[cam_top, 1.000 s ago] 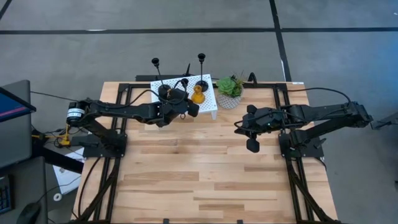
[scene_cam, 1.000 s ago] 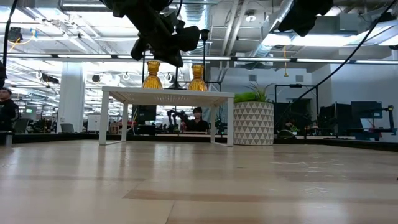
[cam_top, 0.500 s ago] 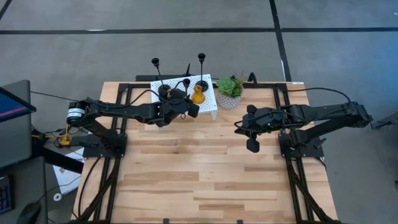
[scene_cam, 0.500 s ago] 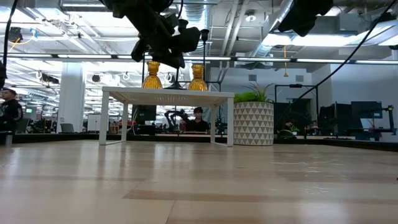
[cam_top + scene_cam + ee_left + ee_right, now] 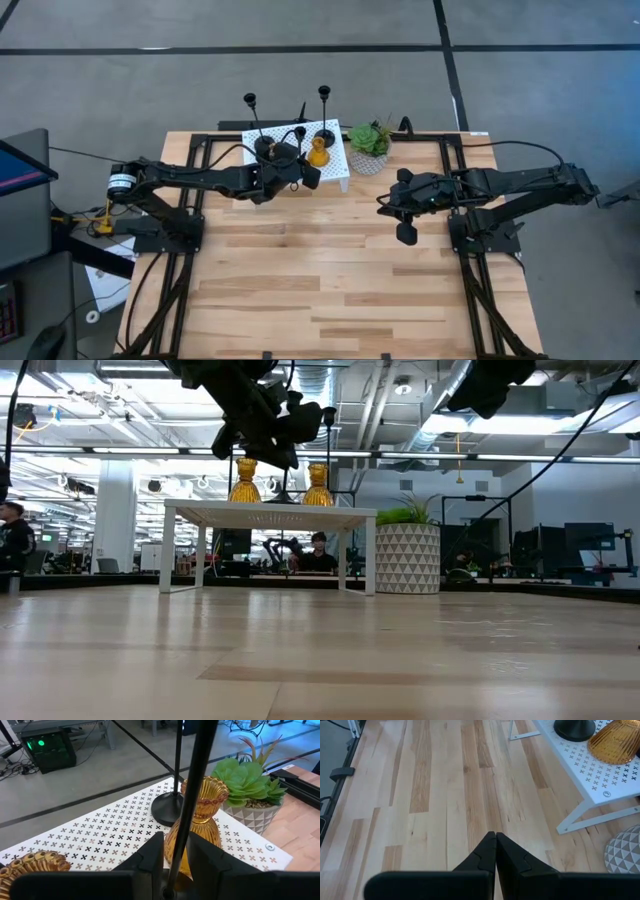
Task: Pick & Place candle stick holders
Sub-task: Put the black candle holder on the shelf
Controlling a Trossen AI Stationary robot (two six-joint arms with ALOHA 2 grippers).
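A white perforated stand (image 5: 335,165) stands at the table's far middle. On it are two amber cone holders (image 5: 200,820) (image 5: 35,865) and two black stemmed holders (image 5: 323,115) (image 5: 255,125). My left gripper (image 5: 175,842) is over the stand, part open around a third black holder (image 5: 298,132), whose base shows below the gripper. In the low view my left gripper (image 5: 255,410) hangs above the stand top (image 5: 270,510). My right gripper (image 5: 495,842) is shut and empty, above the bare table right of centre (image 5: 385,208). My left gripper has the black holder's thin stem (image 5: 181,832) loose between its two fingers. The stem rises at a slant from between the fingers, and its small top cup (image 5: 298,130) stands above the gripper. The base rests on the stand.
A small green succulent in a patterned pot (image 5: 369,145) stands just right of the stand. Black frame rails (image 5: 180,270) (image 5: 470,280) run along both sides of the table. The near half of the wooden table (image 5: 320,290) is bare.
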